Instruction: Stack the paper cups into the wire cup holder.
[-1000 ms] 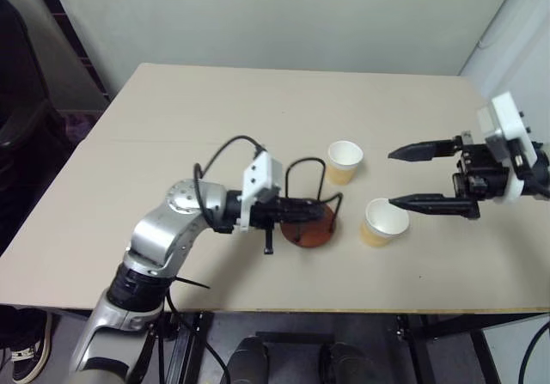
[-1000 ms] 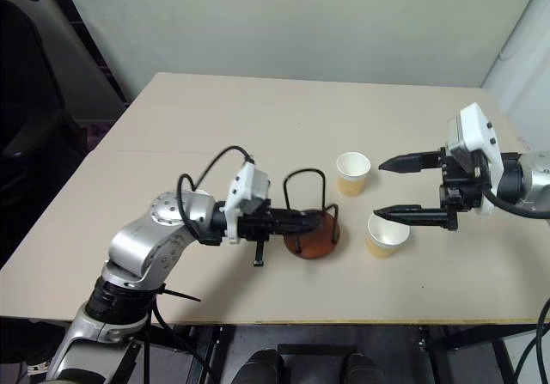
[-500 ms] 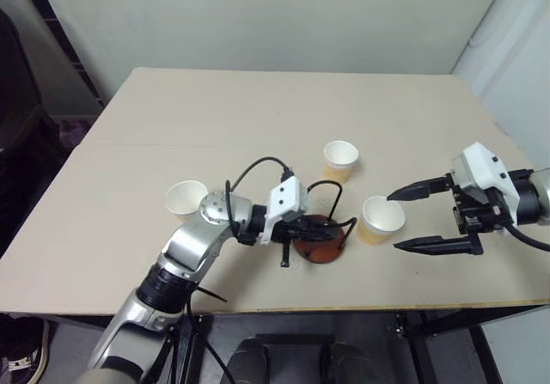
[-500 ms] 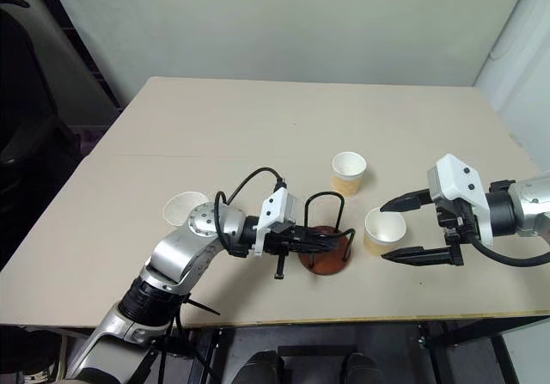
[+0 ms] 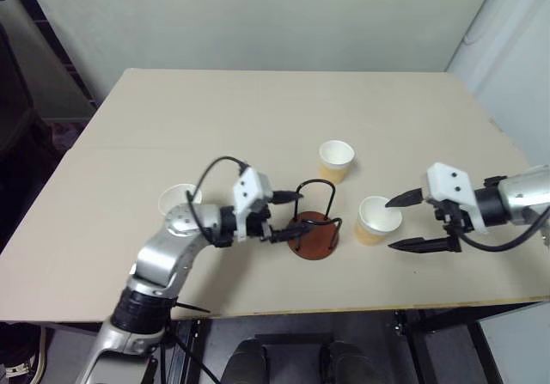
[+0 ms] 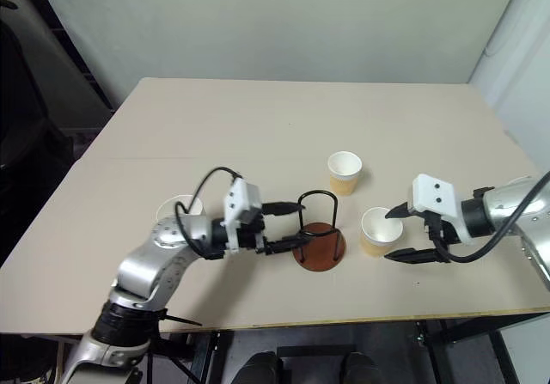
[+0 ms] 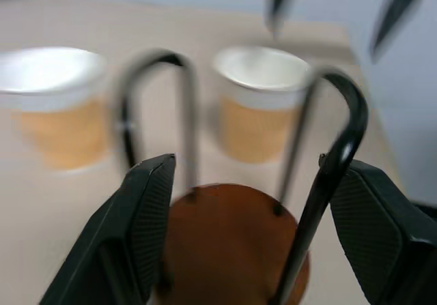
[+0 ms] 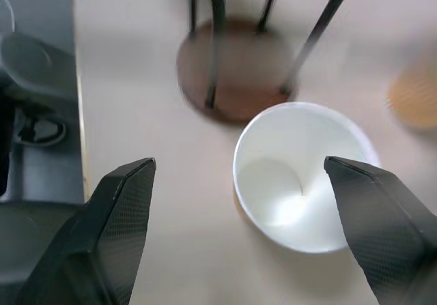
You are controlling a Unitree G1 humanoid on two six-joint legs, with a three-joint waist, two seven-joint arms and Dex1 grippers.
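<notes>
one paper cup [image 5: 374,220] just off the spread right gripper [image 5: 411,222] fingertips, wire cup holder [image 5: 314,221] at the spread, empty left gripper [image 5: 290,216]

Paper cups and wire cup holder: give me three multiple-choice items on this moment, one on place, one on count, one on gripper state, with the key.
1. Where is the wire cup holder?
A. Between the two grippers
B. At the table's far edge
C. On the floor

2. How many paper cups stand on the table?
A. One
B. Three
C. Five

3. How are the right gripper's jaws?
A. Shut on a cup
B. Open, either side of the nearest cup
C. Shut, empty

Key: 1 A, the left gripper reaches it from the other side. 2 B, including the far cup and the left cup. 3 B, the fingers stand apart.
</notes>
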